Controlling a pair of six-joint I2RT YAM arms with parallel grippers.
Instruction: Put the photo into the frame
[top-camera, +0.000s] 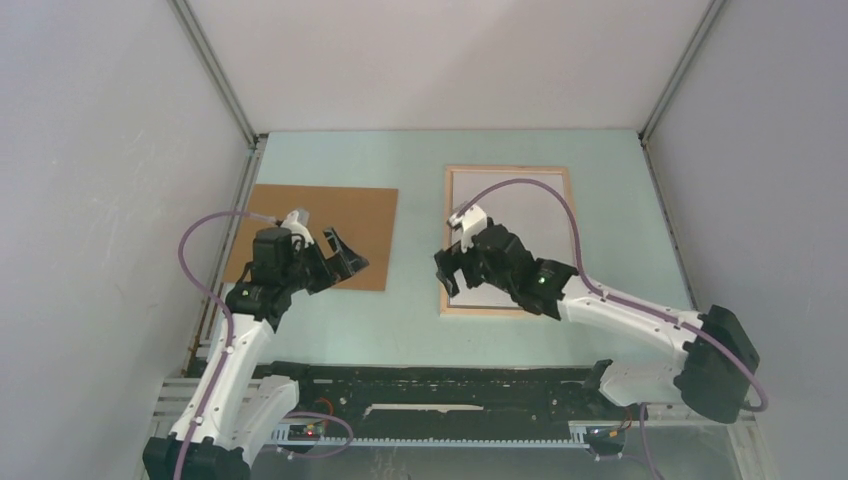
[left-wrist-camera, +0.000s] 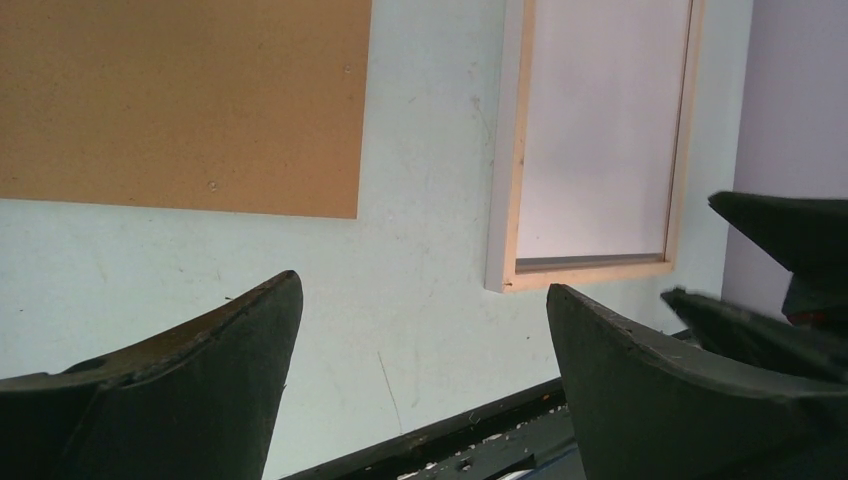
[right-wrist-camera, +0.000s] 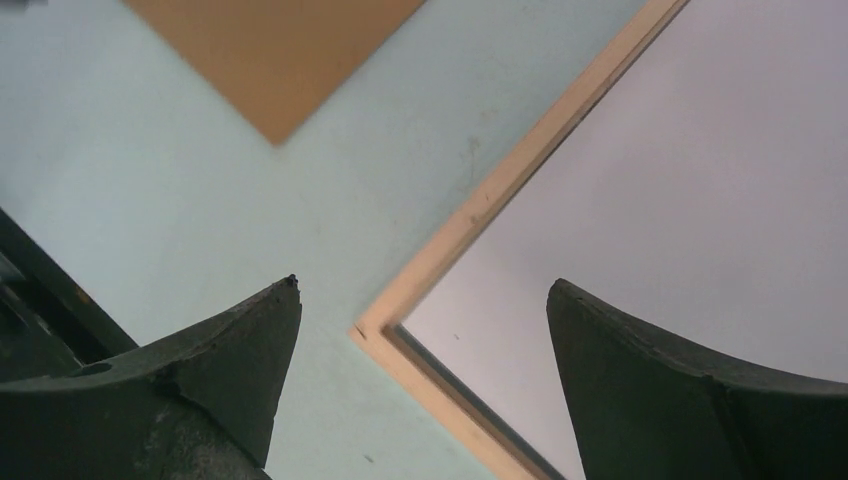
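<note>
The light wood frame (top-camera: 447, 240) lies flat at the back right of the table. A plain white surface (top-camera: 530, 215) fills its opening; no printed side shows, so I cannot tell whether this is the photo's white reverse. My right gripper (top-camera: 451, 273) is open and empty, above the frame's near left corner (right-wrist-camera: 375, 332), with one finger over the table and the other over the white surface (right-wrist-camera: 700, 180). My left gripper (top-camera: 346, 258) is open and empty, by the near right corner of the brown board. Its view shows the frame (left-wrist-camera: 505, 150) ahead.
The brown backing board (top-camera: 320, 235) lies flat at the left and shows in both wrist views (left-wrist-camera: 180, 100) (right-wrist-camera: 275, 50). A black rail (top-camera: 440, 385) runs along the near edge. Grey walls close in the left, right and back.
</note>
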